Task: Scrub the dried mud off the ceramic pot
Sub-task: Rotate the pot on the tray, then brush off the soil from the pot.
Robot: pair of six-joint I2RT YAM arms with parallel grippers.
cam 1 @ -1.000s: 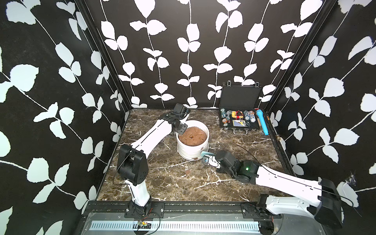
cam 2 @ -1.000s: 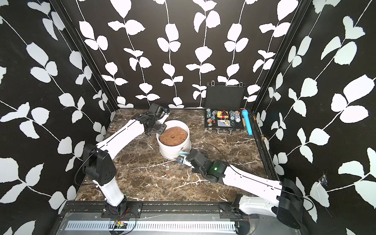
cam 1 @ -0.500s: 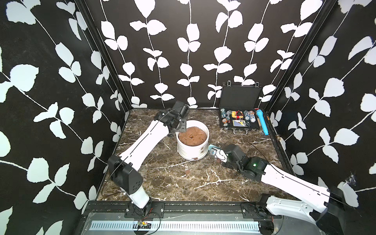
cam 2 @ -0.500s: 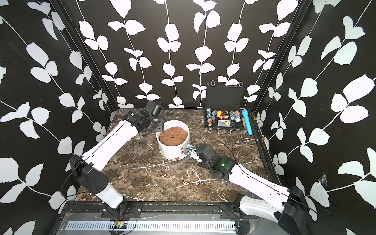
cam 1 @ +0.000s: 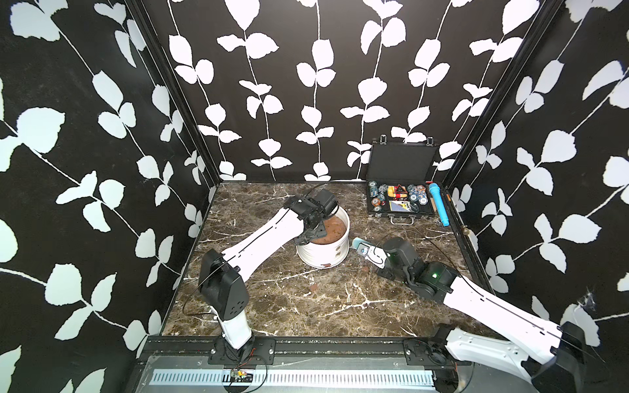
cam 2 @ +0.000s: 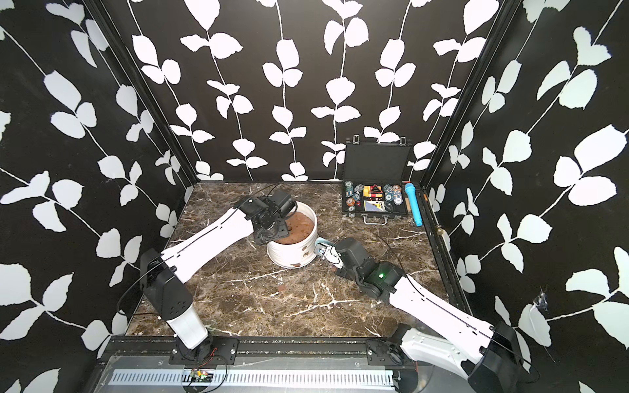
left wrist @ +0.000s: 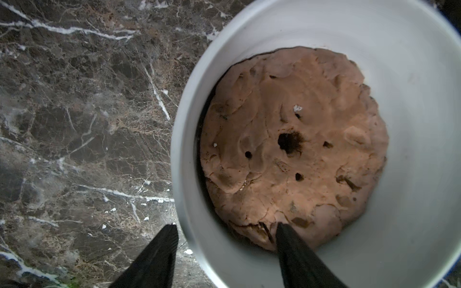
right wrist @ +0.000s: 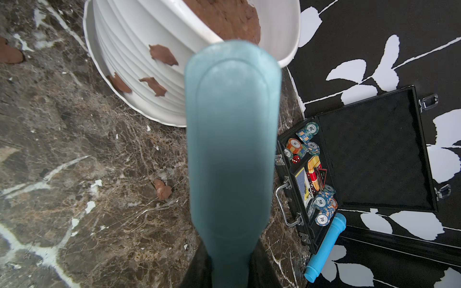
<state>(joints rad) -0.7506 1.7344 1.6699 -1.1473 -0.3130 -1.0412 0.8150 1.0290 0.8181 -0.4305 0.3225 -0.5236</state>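
Observation:
The ceramic pot (cam 1: 323, 253) (cam 2: 289, 253), white and ribbed, stands mid-table with a brown soil mound (left wrist: 294, 149) inside. Dried mud blotches (right wrist: 163, 55) stick to its outer wall (right wrist: 139, 62), also seen in a top view (cam 1: 338, 250). My left gripper (left wrist: 225, 225) (cam 1: 315, 234) hangs open over the pot's left rim (left wrist: 179, 149), one finger outside and one over the soil. My right gripper (right wrist: 230, 261) (cam 1: 374, 255) is shut on a teal brush (right wrist: 232, 124) (cam 1: 360, 244), whose head is just right of the pot, near the rim.
Loose mud flakes (right wrist: 162, 189) (cam 1: 313, 288) lie on the marble in front of the pot. An open black case of chips (cam 1: 400, 200) and a blue cylinder (cam 1: 439, 204) sit at the back right. Patterned walls close in three sides.
My left jaws have opened wider at the pot's rim and the left arm has swung lower. The right gripper moved the brush from the pot's front right back along its right side.

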